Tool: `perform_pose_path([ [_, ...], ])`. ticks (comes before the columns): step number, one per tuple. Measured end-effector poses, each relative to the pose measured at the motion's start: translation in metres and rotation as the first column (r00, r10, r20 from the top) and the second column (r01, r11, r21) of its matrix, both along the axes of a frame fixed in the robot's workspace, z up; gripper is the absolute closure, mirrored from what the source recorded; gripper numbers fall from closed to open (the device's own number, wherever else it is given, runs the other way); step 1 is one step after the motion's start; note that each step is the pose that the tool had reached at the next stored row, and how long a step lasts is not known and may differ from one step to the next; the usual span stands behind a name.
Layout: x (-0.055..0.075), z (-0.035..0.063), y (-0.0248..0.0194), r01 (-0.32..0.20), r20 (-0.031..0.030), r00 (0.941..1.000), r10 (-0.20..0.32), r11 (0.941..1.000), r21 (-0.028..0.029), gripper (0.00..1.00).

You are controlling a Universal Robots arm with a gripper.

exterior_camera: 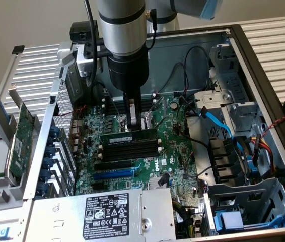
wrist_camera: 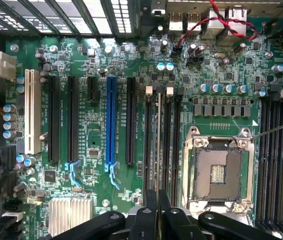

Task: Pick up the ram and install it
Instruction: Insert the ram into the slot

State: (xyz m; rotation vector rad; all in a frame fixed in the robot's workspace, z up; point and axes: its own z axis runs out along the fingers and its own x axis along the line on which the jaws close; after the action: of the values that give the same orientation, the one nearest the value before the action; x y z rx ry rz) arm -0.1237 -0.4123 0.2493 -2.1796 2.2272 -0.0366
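Ram markings too small

- Robotics lab or test bench, by the look of it.
- Industrial robot arm hangs over an opened computer case lying on its side, motherboard bare.
- Ribbed metal tabletop underneath, plain wall behind.

Motherboard flat inside open case. Ram on edge, pinched in gripper, directly over memory slots, beside processor socket. Power supply in front of slots. Expansion card outside case, at exterior view's left. Drive cage at exterior view's right.
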Motion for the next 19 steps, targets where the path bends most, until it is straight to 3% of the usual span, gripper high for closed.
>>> perform_pose_path([
  [19, 0.0012, -0.0051, -0.0057, 0.001, 0.0, 1.0, -0.001, 1.0, 0.0009, 0.87],
])
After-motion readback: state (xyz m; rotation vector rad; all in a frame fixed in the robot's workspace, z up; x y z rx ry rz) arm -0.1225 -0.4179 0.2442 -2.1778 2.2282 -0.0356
